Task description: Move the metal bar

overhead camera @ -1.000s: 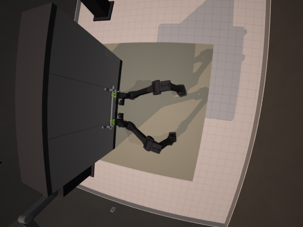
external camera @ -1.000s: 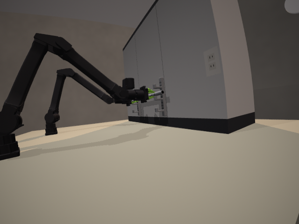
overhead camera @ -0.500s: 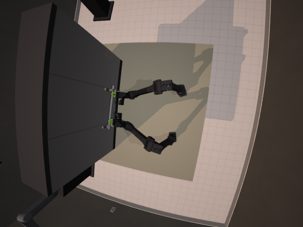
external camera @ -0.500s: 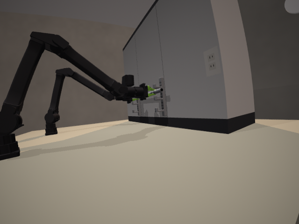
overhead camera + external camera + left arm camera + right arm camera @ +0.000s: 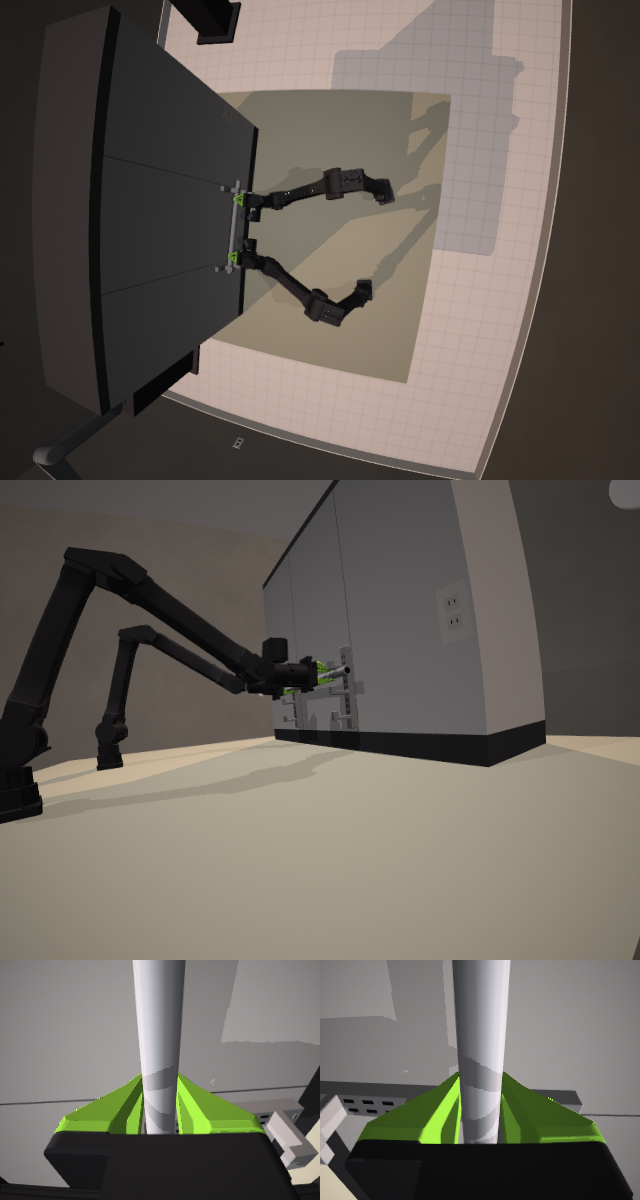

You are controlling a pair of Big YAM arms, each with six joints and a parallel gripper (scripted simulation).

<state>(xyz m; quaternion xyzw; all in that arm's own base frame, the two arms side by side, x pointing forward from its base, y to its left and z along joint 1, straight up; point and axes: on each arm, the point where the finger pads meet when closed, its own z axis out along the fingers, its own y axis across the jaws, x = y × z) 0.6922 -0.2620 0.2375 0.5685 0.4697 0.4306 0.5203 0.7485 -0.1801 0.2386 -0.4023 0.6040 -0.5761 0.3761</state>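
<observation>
The metal bar (image 5: 233, 227) (image 5: 338, 672) (image 5: 160, 1020) (image 5: 481, 1010) is held roughly level in front of the wall rack (image 5: 348, 704). In the exterior view its near end shows slightly below the top rack arm (image 5: 330, 663) and above the middle rack arm (image 5: 337, 690); its exact distance from the rack arms is unclear. My left gripper (image 5: 232, 256) (image 5: 160, 1080) is shut on the bar near its left end. My right gripper (image 5: 238, 199) (image 5: 480, 1080) is shut on the bar near its right end. The far top rack arm is hidden behind the grippers in the exterior view.
The grey wall (image 5: 155, 206) (image 5: 403, 686) stands close behind the rack. The lower rack arms (image 5: 338, 716) stick out below the bar. An outlet plate (image 5: 454, 611) is on the wall to the right. The table top (image 5: 361, 330) (image 5: 336, 867) lies below both arms.
</observation>
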